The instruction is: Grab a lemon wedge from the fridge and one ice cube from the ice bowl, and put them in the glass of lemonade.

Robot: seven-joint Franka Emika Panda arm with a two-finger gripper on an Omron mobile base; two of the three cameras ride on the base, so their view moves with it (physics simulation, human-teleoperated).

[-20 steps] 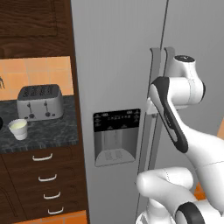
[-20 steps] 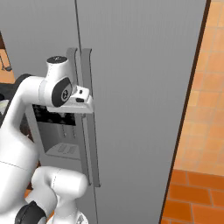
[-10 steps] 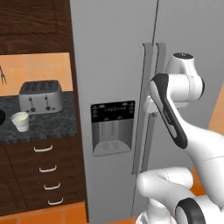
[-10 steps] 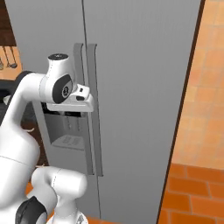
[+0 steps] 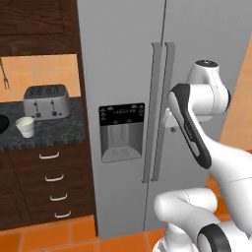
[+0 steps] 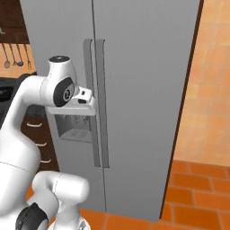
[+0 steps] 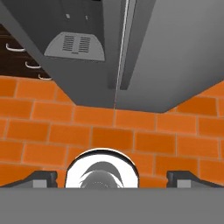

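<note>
Orange tile floor (image 6: 193, 188), dark wood drawers (image 5: 44, 184)

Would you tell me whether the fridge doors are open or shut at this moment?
Shut. Both doors of the fridge lie flush, their edges meeting along one thin seam, with the two vertical handles side by side and no interior visible.

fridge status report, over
Hand open, empty, pointing down at floor. Fridge doors both shut, handles untouched. Glass of lemonade waits on counter. Nothing in the way.
</note>
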